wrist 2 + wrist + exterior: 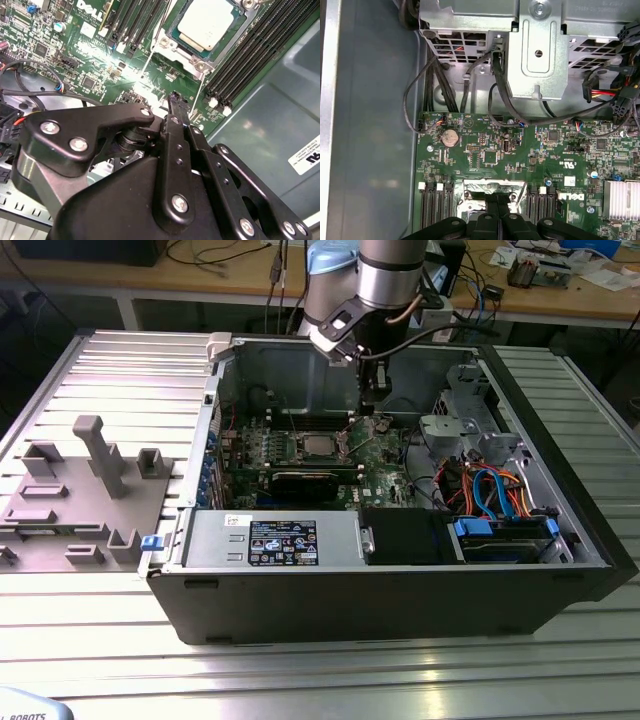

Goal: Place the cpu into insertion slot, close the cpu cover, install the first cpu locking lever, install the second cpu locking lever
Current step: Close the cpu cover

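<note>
Gripper: fingers pressed together, nothing visible between them; the tip hovers low, just beside the insertion slot.
Cpu: lies flat inside the insertion slot, silvery face up.
Lever: thin wire rod at the slot's edge, nearest the fingertips; contact cannot be told.
Cover: whether it lies down over the cpu cannot be told.
Board: small parts and memory sockets crowd the slot's sides.
Risk: the closed tip could slip off the thin rod and strike the board; a lever forced over a badly seated cover could jam.
</note>
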You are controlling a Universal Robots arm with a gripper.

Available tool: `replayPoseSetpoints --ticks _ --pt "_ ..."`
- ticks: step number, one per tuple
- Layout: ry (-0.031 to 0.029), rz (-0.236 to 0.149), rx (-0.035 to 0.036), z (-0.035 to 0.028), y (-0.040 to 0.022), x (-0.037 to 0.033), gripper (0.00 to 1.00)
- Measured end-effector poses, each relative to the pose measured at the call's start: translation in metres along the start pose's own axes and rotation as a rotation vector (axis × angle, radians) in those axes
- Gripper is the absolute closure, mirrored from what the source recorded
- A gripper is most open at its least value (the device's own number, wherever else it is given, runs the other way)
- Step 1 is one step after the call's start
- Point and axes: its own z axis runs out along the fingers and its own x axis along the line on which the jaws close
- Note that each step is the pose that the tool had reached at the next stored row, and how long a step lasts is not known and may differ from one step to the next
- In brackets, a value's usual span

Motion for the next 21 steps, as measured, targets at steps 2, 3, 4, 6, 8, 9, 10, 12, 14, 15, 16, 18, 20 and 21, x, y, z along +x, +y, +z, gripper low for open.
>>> replayPoseSetpoints --ticks 2,3,4,6,8,9,10,12,14,15,16,18,20,21 --pt "0.0001 0.000 -0.0001 0.0007 0.0006 0.0000 0.89" --pt "0.0001 0.000 0.0000 0.0009 0.0006 0.0000 0.89" --pt "0.0000 0.000 0.0000 0.0010 0.0008 0.0000 0.89" --pt "0.0001 0.000 0.0000 0.0015 0.0010 0.0000 0.89" --pt "0.0001 0.000 0.0000 0.0020 0.0014 0.0000 0.89" --pt "0.0001 0.000 0.0000 0.0022 0.0017 0.0000 0.89" --pt "0.0000 0.000 0.0000 0.0024 0.0022 0.0000 0.89" --pt "0.0002 0.000 0.0004 0.0029 0.0053 -0.0001 0.89" --pt "0.0001 0.000 0.0011 0.0034 0.0092 -0.0002 0.89" --pt "0.0001 0.000 0.0015 0.0036 0.0112 -0.0003 0.89" --pt "0.0001 0.000 0.0018 0.0040 0.0134 -0.0003 0.89" --pt "0.0002 0.000 0.0019 0.0043 0.0150 -0.0004 0.89" --pt "0.0003 0.000 0.0023 0.0049 0.0169 -0.0005 0.89" --pt "0.0002 0.000 0.0025 0.0051 0.0176 -0.0005 0.89"
